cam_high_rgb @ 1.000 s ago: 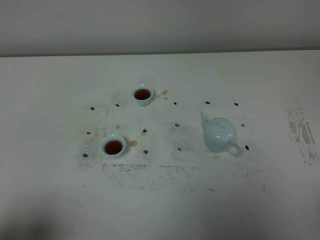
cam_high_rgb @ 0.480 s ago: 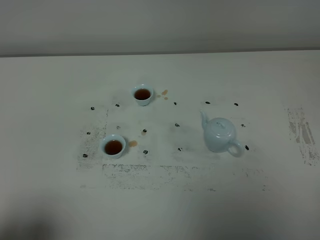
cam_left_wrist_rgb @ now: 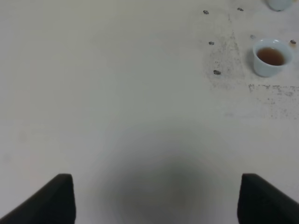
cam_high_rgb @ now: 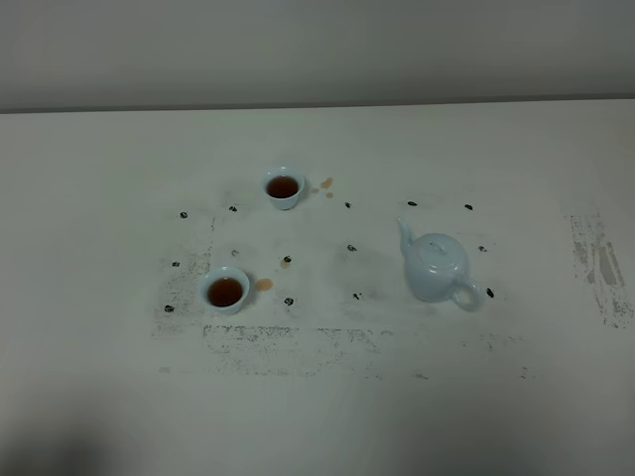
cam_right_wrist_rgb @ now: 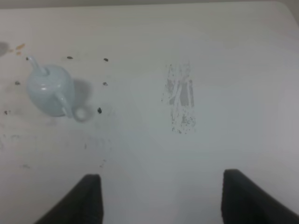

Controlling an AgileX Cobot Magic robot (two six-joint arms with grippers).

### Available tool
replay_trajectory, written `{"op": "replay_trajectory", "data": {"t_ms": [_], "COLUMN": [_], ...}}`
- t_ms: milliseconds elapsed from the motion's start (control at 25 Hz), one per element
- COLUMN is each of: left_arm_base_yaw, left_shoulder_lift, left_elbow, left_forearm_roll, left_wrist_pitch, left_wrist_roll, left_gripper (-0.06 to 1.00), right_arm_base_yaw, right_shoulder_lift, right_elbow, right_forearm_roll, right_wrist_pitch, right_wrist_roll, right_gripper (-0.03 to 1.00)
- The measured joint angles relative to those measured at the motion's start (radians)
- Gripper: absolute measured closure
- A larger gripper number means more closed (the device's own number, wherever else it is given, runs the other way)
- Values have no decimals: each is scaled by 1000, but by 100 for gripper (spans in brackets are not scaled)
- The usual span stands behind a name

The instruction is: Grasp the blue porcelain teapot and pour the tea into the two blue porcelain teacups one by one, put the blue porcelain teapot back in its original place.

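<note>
Hanging above bare table [cam_high_rgb: 99,377], the left gripper [cam_left_wrist_rgb: 156,198] has its two dark fingers [cam_left_wrist_rgb: 51,198] spread wide apart with nothing between them; the nearer teacup [cam_left_wrist_rgb: 270,56], full of brown tea, stands well off from it. The right gripper [cam_right_wrist_rgb: 161,198] is likewise spread and empty, well apart from the blue porcelain teapot [cam_right_wrist_rgb: 50,91]. In the high view neither arm shows. The teapot [cam_high_rgb: 437,266] stands upright on the right, lid on, spout pointing away, handle toward the camera. The two filled teacups sit on the left, one farther back [cam_high_rgb: 283,187], one nearer [cam_high_rgb: 225,290], with small tea drops [cam_high_rgb: 325,184] beside them.
</note>
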Motion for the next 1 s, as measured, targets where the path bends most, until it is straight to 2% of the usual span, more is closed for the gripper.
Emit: {"op": "replay_trajectory", "data": {"t_ms": [1000], "left_arm_base_yaw": [0], "left_shoulder_lift": [0], "left_elbow": [0], "left_forearm_roll": [0], "left_wrist_pitch": [0], "left_wrist_roll": [-1], "left_gripper": [26], "right_arm_base_yaw": [6], "right_shoulder_lift": [0], "right_elbow": [0], "right_forearm_roll": [2], "right_wrist_pitch": [0], "right_wrist_roll": [0], "right_gripper": [44]}}
